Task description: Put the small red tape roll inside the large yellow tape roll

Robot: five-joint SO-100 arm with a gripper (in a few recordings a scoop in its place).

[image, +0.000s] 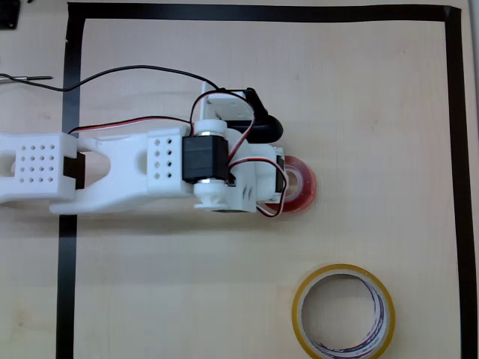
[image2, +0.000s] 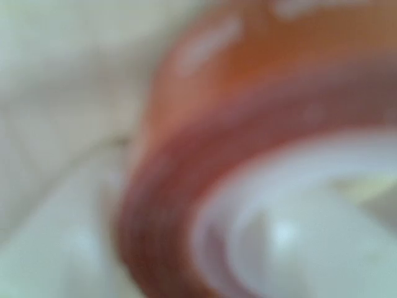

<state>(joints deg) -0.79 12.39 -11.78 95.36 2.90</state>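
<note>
Tape is showing in two places against the pale wooden table (image: pixel 224 292) in the overhead view. The small glossy red tape roll with its white inner core (image: pixel 302 184) is just right of the picture's centre, and the large thin-walled yellow tape roll with a wide hole and dark-streaked white core (image: pixel 343 312) is lying flat at about five o'clock from it, well apart, close to the bottom edge.

The white plastic robot arm (image: pixel 112 164) is reaching in from nine o'clock, with black motor blocks and red and black wires (image: pixel 135 123) running along it. Its gripper (image: pixel 278 179) is hanging directly over the nine o'clock side of the red roll, covering that part of the ring, while the three o'clock half is showing free. Whether the fingers are spread or pinching the roll I cannot tell, since the arm's own body is hiding them from above.

In the wrist view the red roll (image2: pixel 186 186) is looming very close and badly blurred, its red wall curving from top right down to bottom centre, and its white core is occupying the five o'clock corner.

A border of black tape (image: pixel 71 112) is framing the work area along the left, top and right.
</note>
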